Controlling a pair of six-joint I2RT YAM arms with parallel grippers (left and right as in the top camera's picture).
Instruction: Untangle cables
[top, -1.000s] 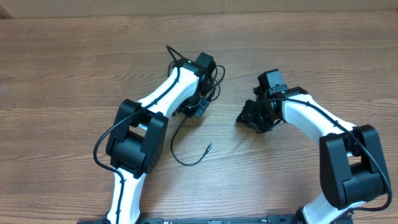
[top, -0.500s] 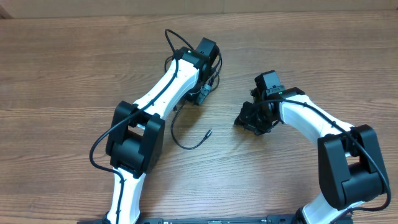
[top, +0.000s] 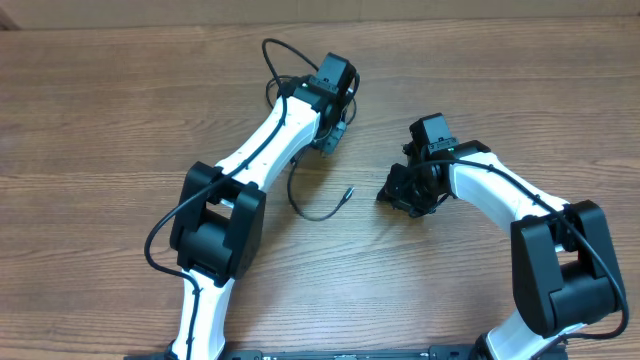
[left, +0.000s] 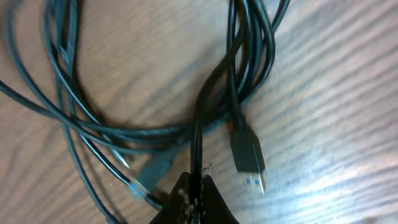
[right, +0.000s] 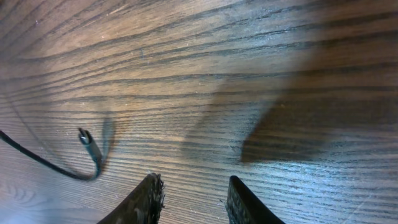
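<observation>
Your left pincer is clamped on one black strand of the cable bundle, which lies looped on the table, a USB plug just beside the fingertips. Your right pincer is spread with nothing between its fingers, near a loose cable end.

Seen from the left wrist, the cables run off the far and left edges, all rather soft; the left gripper is cut by the near edge, only its tips showing, pinched on one strand; a pale plug just left of them is too blurred to name; overhead, the left arm covers most of the tangle and, like the right arm, is cut at the near edge; both sets of fingers sit unseen beneath the wrists; the right gripper is cropped at its own view's near edge, where a loose cable end trails off left.
</observation>
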